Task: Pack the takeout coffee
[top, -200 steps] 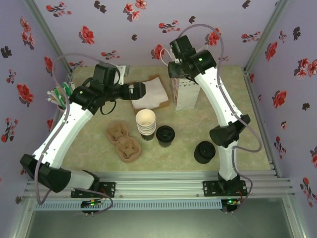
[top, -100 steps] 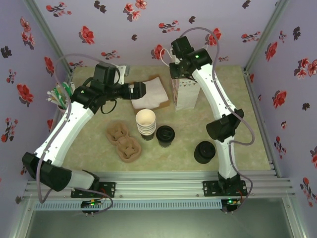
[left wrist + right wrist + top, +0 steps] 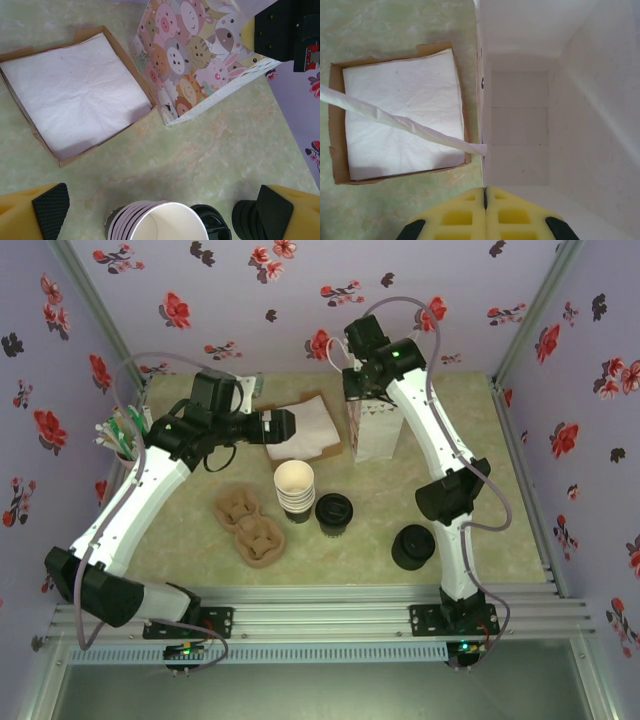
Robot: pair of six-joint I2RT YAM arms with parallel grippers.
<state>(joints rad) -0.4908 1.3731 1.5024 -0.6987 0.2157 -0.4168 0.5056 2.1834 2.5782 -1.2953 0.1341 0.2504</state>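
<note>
The right tool point(image 3: 485, 194) pinches the paper bag point(image 3: 520, 125) rim, the left tool point(image 3: 161, 211) gapes empty; the takeout coffee point(image 3: 334, 511) stands lidded, upright.

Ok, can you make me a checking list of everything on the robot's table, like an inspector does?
Surface: pale green marbled table, no spills seen.
Job's things: takeout coffee upright with its lid on, beside the cup stack; paper bag standing open.
Clutter: napkin box, pulp cup carrier, lid pile, utensil holder.
Grippers: left gripper open above the cups; right gripper shut, it seems on the bag's rim.
Cables: grey cables loop along both arms.
Surroundings: lilac flowered walls; metal rail at the front.
</note>
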